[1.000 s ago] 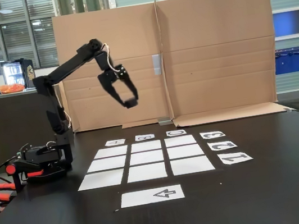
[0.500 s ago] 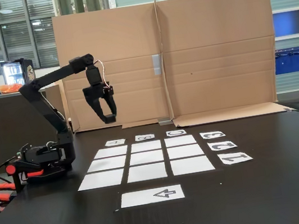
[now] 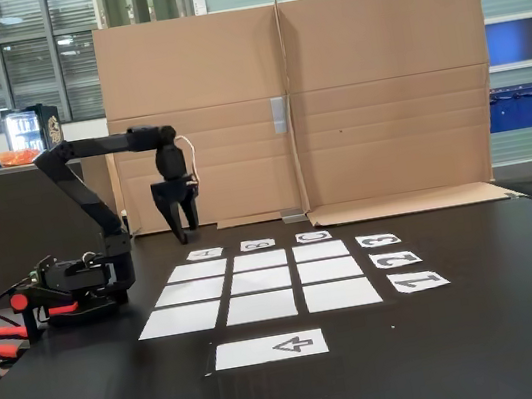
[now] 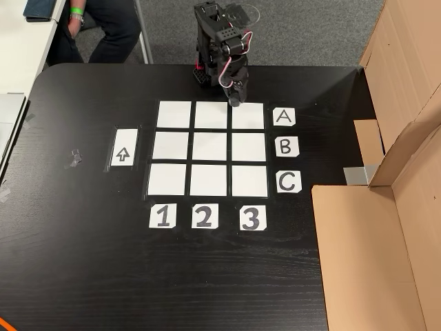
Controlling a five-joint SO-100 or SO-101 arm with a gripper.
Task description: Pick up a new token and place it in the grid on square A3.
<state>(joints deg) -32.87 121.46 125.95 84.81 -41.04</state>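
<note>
The grid (image 3: 257, 282) (image 4: 209, 147) of nine white paper cells lies on the black table, edged by letter and number cards. Square A3 (image 3: 196, 270) (image 4: 247, 115) is the far left cell in the fixed view and the top right cell in the other view. It is blank. My gripper (image 3: 183, 235) (image 4: 235, 101) points straight down, just above the outer edge of A3, on the arm's side. Its fingers are drawn together around a small dark lump at the tip, the token (image 4: 235, 103). The token is hard to pick out against the black fingers.
A white strip with an arrow (image 3: 269, 349) (image 4: 123, 147) lies in front of the grid. A cardboard wall (image 3: 331, 98) (image 4: 386, 207) stands behind the table. The arm's base (image 3: 73, 291) sits beside the grid's A side. A seated person's legs (image 4: 103, 27) are past the table edge.
The arm has swung left in the fixed view and come down. The gripper went from high above the grid's middle to low over A3's outer edge, turning to point straight down.
</note>
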